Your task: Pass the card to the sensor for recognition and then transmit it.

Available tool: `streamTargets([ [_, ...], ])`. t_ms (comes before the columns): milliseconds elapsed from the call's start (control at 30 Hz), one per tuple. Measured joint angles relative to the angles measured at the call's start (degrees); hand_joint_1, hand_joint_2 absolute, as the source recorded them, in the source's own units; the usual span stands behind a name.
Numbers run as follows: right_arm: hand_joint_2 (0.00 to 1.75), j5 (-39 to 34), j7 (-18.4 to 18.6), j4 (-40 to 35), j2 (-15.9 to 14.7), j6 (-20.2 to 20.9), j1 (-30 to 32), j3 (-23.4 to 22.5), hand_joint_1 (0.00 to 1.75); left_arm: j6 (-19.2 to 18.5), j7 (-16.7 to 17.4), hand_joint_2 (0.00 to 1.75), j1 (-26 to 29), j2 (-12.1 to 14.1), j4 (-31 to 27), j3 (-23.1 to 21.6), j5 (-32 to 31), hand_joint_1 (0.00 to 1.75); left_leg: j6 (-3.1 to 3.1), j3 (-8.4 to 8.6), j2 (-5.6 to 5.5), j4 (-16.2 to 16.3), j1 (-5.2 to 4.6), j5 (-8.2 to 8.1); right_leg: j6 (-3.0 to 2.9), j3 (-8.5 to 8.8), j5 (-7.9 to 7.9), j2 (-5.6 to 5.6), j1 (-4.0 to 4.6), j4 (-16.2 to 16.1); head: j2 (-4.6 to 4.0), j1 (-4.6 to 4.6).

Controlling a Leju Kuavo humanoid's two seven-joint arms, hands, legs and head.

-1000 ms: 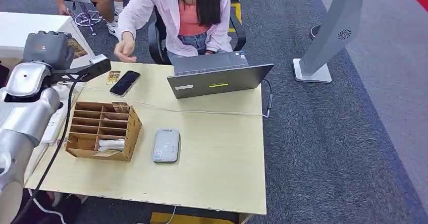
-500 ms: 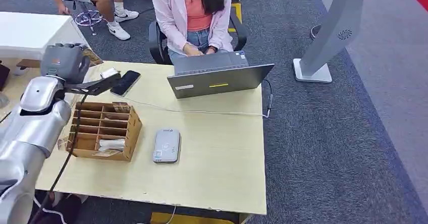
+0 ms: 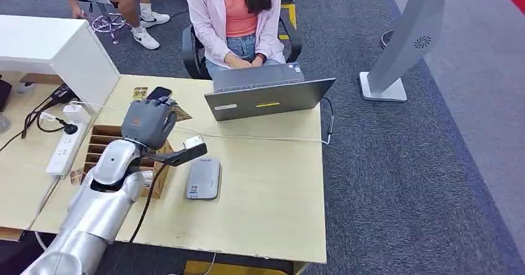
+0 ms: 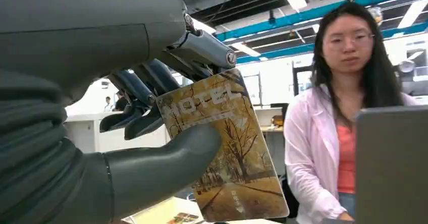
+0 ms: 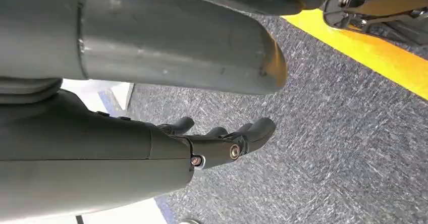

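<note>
My left hand (image 3: 148,122) hovers above the wooden card rack (image 3: 102,140) and pinches a hotel card (image 4: 224,148) printed with autumn trees between its thumb and fingers. In the head view a corner of that card (image 3: 180,114) pokes out beside the hand. The grey card sensor (image 3: 204,178) lies flat on the table, just right of the rack and nearer me than the hand. My right hand (image 5: 222,141) hangs over the carpet with its fingers loosely extended and nothing in it.
A person in a pink shirt (image 3: 238,15) sits across the table behind a grey laptop (image 3: 266,95). A black phone (image 3: 158,93) and another card (image 3: 140,93) lie behind my hand. A power strip (image 3: 62,148) and cables sit at the left; a white cable crosses the table (image 3: 266,213).
My left hand has swung from the far left of the table rightward and toward me, carrying the card to a spot over the rack. The person withdrew an arm and now rests both hands in the lap.
</note>
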Motion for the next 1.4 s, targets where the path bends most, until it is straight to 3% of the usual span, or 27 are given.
streamTargets([
  [367, 0.00, -0.1, 0.0, 0.0, 0.0, -0.2, 0.0, -0.7, 0.00, -1.9, 0.3, 1.75, 0.9, -0.1, -2.1, -2.2, 0.9, 1.75, -0.01, -0.01, -0.01, 0.0, 0.00, 0.01, 0.00, 0.01, 0.00, -0.01, 0.00, 0.0, 0.00, 0.00],
  [600, 0.00, -0.7, 0.0, 0.0, 0.0, -0.2, 0.0, -1.0, 0.00, -9.7, 1.8, 1.75, 0.9, -0.2, -2.2, -4.2, 2.3, 1.75, -0.01, -0.01, -0.01, 0.0, 0.00, 0.01, 0.00, 0.00, 0.00, -0.01, 0.00, 0.0, 0.00, 0.02],
  [833, 0.00, -0.8, 0.0, 0.0, 0.0, -0.2, 0.0, -1.3, 0.00, -15.2, 1.9, 1.75, 0.5, -0.2, -1.9, -8.1, 4.1, 1.75, -0.01, -0.01, -0.01, 0.0, 0.00, 0.01, 0.00, -0.01, 0.00, -0.01, 0.00, 0.0, 0.00, 0.02],
  [1400, 0.00, -0.4, 0.1, 0.0, 0.0, -0.1, 0.0, -1.3, 0.00, -23.7, -2.3, 1.75, -0.8, 1.0, 1.7, -17.7, 13.5, 1.75, -0.01, -0.01, 0.00, 0.0, 0.01, 0.01, 0.00, 0.00, 0.00, 0.00, 0.01, 0.0, 0.00, 0.00],
])
